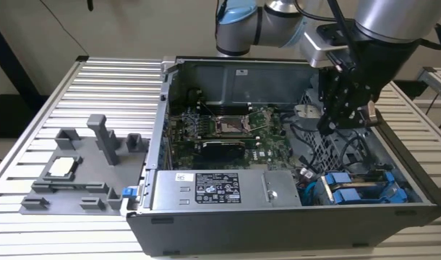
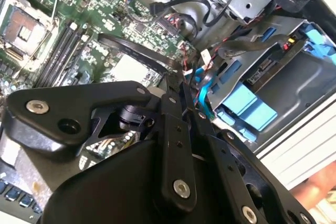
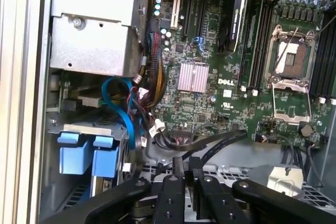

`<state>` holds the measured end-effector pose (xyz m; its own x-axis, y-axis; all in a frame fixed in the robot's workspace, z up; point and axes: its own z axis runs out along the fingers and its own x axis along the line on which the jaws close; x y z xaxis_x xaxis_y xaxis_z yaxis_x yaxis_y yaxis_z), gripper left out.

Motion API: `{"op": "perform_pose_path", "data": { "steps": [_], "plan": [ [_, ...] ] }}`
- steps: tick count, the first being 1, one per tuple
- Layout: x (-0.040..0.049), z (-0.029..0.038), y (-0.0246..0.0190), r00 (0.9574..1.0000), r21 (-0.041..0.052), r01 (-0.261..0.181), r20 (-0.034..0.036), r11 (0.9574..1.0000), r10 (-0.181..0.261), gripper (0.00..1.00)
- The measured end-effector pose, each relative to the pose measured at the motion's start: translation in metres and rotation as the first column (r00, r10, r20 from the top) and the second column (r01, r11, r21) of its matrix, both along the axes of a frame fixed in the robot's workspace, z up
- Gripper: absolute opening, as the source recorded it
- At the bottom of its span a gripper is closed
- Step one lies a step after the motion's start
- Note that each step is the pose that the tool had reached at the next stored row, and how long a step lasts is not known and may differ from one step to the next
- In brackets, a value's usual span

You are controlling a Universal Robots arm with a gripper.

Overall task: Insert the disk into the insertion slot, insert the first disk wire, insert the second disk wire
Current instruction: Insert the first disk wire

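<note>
Inside the case (image 1: 293, 216), two blue-fronted drives (image 1: 361, 188) sit together.

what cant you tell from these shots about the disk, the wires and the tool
- Disk: in the exterior view the case wall cuts off all but its blue carrier tabs, so its seating depth is unclear.
- Wire ends near the blue cable: in the first wrist view the tangle hides what is plugged in.
- Tool: in the second wrist view its linkage hides the tips.
</note>
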<state>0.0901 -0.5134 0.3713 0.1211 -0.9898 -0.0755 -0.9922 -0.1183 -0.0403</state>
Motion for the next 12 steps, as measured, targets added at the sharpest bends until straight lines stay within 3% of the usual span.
{"op": "perform_pose_path", "data": {
  "steps": [5, 12],
  "plan": [
    [0.0077, -0.0005, -0.0105, 1.0000, 0.0000, 0.000, -0.0047, 1.0000, 0.000, 0.16],
    [0.0142, -0.0016, -0.0301, 1.0000, -0.0002, 0.000, -0.0090, 1.0000, 0.000, 0.16]
  ]
}}
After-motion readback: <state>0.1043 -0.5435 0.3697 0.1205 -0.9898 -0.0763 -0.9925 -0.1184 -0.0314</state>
